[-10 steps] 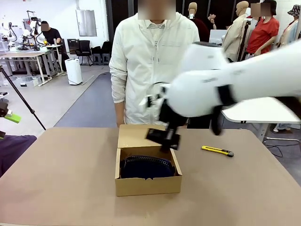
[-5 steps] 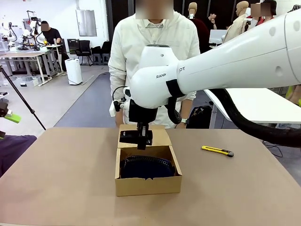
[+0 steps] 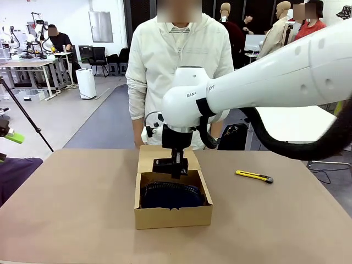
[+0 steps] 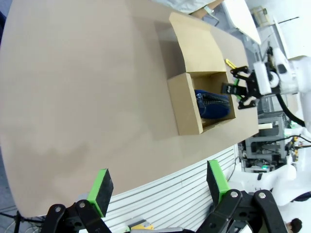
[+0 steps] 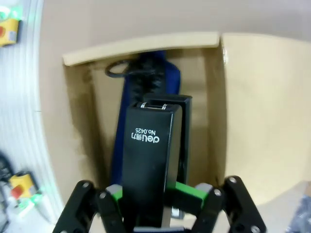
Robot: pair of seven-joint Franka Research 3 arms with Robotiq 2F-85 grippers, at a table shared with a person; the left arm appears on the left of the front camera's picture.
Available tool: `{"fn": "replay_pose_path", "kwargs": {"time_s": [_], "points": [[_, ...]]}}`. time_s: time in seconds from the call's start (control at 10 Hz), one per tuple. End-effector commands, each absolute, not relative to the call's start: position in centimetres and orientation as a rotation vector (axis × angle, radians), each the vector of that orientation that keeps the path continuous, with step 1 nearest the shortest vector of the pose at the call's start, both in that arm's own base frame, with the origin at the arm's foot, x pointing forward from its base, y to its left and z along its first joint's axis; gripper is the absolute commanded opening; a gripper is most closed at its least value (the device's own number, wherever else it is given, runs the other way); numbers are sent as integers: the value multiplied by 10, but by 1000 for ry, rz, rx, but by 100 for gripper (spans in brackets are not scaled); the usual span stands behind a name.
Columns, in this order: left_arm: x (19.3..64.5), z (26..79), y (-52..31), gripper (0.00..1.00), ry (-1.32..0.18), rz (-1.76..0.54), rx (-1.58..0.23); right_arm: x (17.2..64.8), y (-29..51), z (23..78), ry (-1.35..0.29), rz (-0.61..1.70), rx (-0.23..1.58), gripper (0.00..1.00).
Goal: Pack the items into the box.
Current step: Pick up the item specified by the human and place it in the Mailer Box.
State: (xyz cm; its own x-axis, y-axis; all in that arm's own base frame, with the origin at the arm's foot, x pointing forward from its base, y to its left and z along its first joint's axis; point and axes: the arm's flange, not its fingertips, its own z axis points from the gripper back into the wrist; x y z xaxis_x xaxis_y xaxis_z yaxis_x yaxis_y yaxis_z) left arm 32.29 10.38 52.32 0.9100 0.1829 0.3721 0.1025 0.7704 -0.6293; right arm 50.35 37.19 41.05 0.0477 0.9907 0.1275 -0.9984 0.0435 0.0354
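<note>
While the right gripper (image 3: 176, 166) clamps the black stapler (image 3: 165, 163) between its green pads, it hangs over the back part of the open box (image 3: 173, 216), above the navy pouch (image 3: 171, 195) lying inside. Left gripper (image 4: 160, 180) is spread wide and holds nothing, well away from the box. Yellow utility knife (image 3: 254, 176) lies on the table (image 3: 66, 209) right of the box.

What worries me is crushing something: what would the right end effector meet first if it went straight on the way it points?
Probably the navy pouch lying in the cardboard box: the right end effector, shut on the black stapler, points down into it. The stapler would touch first; depth is unclear.
</note>
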Motion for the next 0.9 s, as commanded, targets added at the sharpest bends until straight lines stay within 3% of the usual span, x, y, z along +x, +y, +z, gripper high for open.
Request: {"fn": "replay_pose_path", "kwargs": {"time_s": [0.0, 0.5, 0.6, 0.7, 0.8], "points": [[322, 524, 105, 100, -426, 45, -697, 531, 373, 398, -22, 1522, 153, 0], [322, 524, 105, 100, -426, 45, -697, 538, 370, 372, 78, 1507, 200, 0], [322, 524, 105, 100, -426, 45, -697, 538, 371, 373, 72, 1500, 202, 56], [322, 524, 105, 100, -426, 45, -697, 538, 371, 374, 70, 1496, 195, 100], [322, 524, 105, 100, -426, 45, -697, 538, 370, 375, 60, 1498, 198, 100]]}}
